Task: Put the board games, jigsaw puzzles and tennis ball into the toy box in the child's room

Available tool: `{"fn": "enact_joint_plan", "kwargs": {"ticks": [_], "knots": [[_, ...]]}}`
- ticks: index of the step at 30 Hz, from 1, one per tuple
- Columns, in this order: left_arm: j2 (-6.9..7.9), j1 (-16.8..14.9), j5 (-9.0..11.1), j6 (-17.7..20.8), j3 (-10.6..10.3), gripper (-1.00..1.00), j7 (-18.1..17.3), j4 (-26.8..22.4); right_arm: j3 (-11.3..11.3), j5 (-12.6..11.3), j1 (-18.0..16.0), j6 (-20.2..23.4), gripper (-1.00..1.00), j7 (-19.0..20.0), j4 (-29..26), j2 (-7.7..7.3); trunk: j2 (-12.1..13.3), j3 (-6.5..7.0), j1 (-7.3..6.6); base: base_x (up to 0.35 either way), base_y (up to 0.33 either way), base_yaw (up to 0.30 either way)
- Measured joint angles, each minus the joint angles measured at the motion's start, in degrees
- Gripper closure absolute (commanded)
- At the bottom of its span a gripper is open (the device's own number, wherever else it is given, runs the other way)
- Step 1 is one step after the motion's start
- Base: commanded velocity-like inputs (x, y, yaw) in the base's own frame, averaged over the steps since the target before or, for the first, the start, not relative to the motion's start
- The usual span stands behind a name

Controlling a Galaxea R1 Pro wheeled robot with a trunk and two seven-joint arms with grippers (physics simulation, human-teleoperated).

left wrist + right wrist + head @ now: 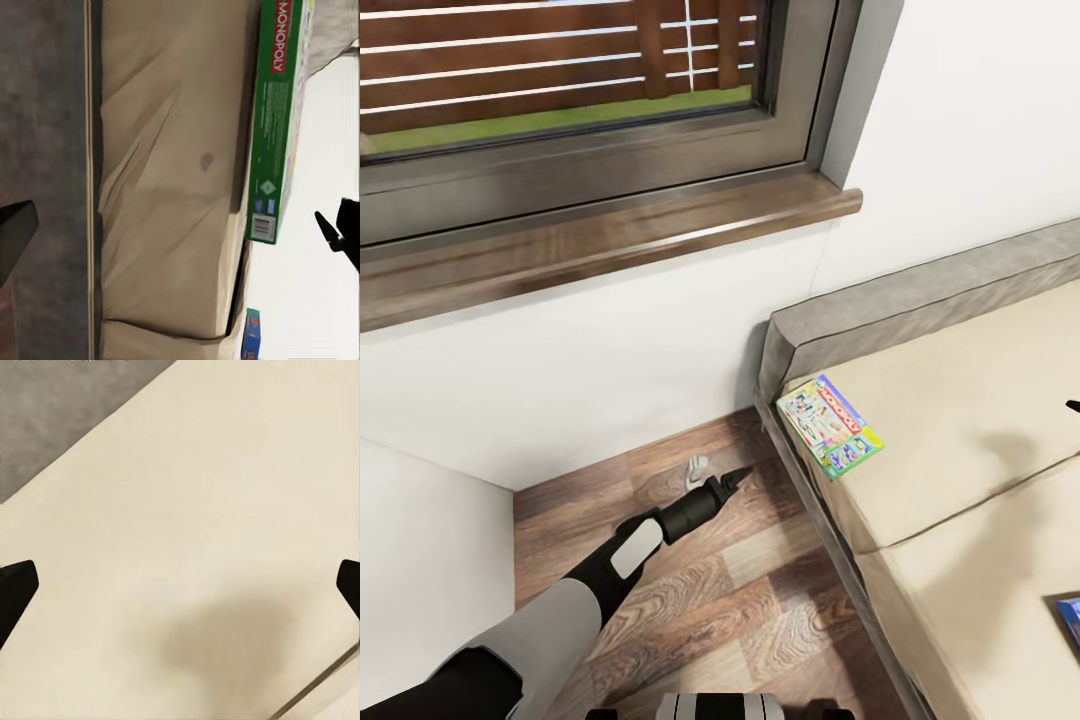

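Monopoly board game (830,425) lies flat at the bed (960,400) corner near the wall in the head view, so the left tool (738,480), low over the floor (760,590), should rise above the bed frame first; a blue game (1068,618) lies further along. Left wrist view: box (276,120) side-on, left tool wide. Right wrist view: right tool (180,592) wide over bare mattress.

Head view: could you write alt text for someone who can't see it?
A Monopoly box lies at the corner of a beige bed under a window. The robot's left arm reaches over the wooden floor, its claw beside the bed.
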Motion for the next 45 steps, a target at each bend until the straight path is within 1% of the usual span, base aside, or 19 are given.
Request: {"fn": "enact_joint_plan", "kwargs": {"ticks": [2, 6, 11, 22, 29, 38, 42, 45], "knots": [[0.0, -0.1, 0.0, 0.0, 0.0, -1.0, -1.3, -0.3, 0.0, 0.0, 0.0, 0.0, -1.0, 0.0, -0.3, 0.02, 0.0, 0.0, 0.0, 0.007, 0.006, 0.0], [0.0, -0.3, 0.0, 0.0, 0.0, -1.0, -2.5, -0.6, 0.0, 0.0, 0.0, 0.0, -1.0, 0.0, -0.7, 0.02, 0.0, 0.0, 0.0, 0.004, 0.004, 0.0], [-0.04, -0.5, 0.0, 0.0, -0.1, -1.0, -3.2, -1.5, 0.0, 0.0, 0.0, 0.0, -1.0, 0.0, -1.0, 0.03, 0.0, 0.0, 0.0, 0.002, 0.002, 0.0], [-0.08, -0.7, -0.6, 0.0, -0.1, -1.0, -3.5, -3.1, -0.1, 0.0, 0.0, 0.1, -1.0, 0.0, -1.2, 0.05, 0.0, 0.0, 0.0, 0.0, 0.0, 0.0], [-0.01, -1.3, -0.8, 0.3, -0.1, -1.0, -4.0, -3.0, -0.1, 0.0, 0.0, 0.1, -1.0, 0.0, -1.2, 0.78, 0.0, 0.0, 0.0, 0.0, 0.0, 0.0], [0.02, -2.0, -0.9, 0.3, -0.1, -1.0, -4.2, -2.3, -0.1, -0.1, 0.0, 0.1, -1.0, 0.0, -1.6, 1.1, 0.0, 0.0, 0.0, 0.0, 0.0, -0.007], [0.02, -2.2, -0.9, 0.3, -0.1, -1.0, -4.3, -2.2, -0.1, -0.1, 0.1, 0.1, -1.0, 0.0, -2.3, 1.21, 0.0, 0.0, 0.0, 0.0, 0.0, -0.105], [0.01, -2.3, -1.0, 0.3, -0.2, -1.0, -4.3, -2.1, -0.1, -0.2, 1.0, 0.1, -1.0, 0.0, -3.2, 1.38, 0.0, 0.0, 0.0, 0.0, 0.0, -0.199]]}}
